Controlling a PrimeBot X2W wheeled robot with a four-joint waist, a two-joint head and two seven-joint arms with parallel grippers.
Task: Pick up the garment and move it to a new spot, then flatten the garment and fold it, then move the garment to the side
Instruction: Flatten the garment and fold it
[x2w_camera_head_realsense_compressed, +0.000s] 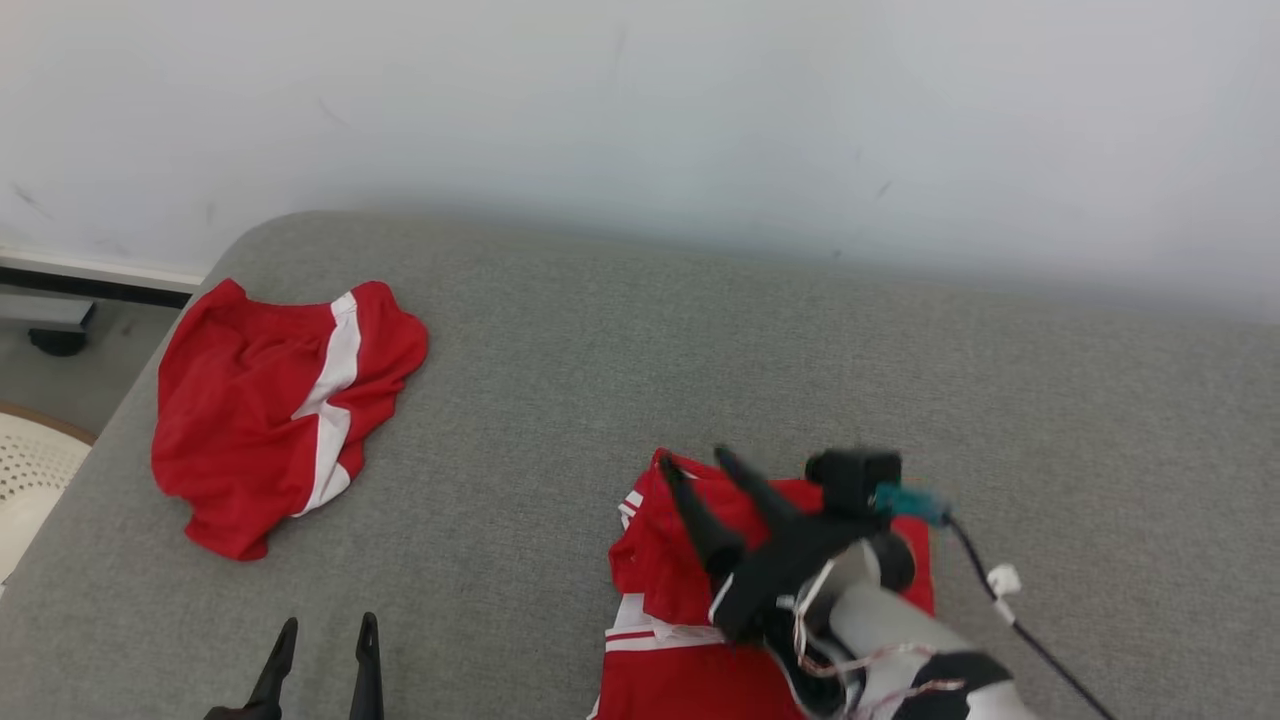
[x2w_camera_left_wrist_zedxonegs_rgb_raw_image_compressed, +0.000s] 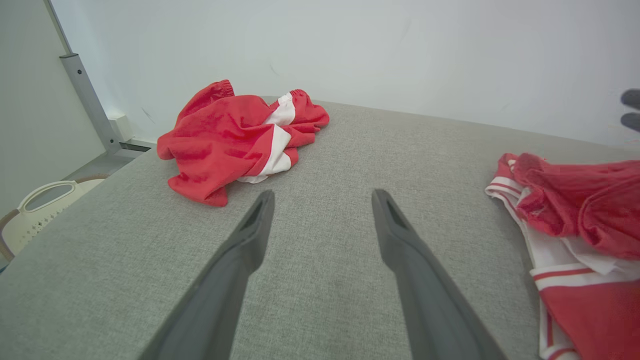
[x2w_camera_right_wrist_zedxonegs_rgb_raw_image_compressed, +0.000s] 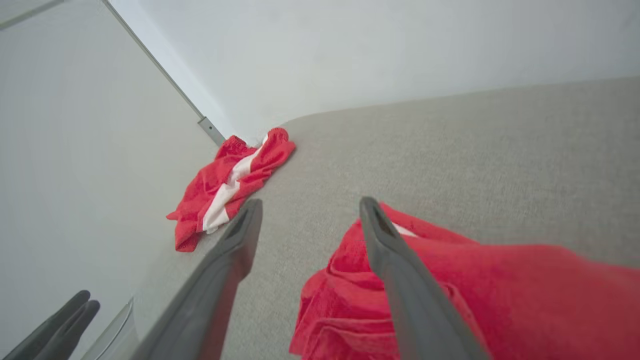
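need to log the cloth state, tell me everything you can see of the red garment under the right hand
The red garment looks like thin, slightly mesh-like fabric, red with white bands edged by thin red stripes. It lies bunched and partly folded over itself on the grey cushion, near its front edge. The open right hand is above it, fingers apart, gripping nothing; whether a finger brushes the fabric cannot be told.

Grey woven cushion (x2w_camera_head_realsense_compressed: 620, 330) lies bare centrally, between crumpled red white-striped shorts (x2w_camera_head_realsense_compressed: 270, 410) at ten o'clock and red white-trimmed garment (x2w_camera_head_realsense_compressed: 690, 690) at five.
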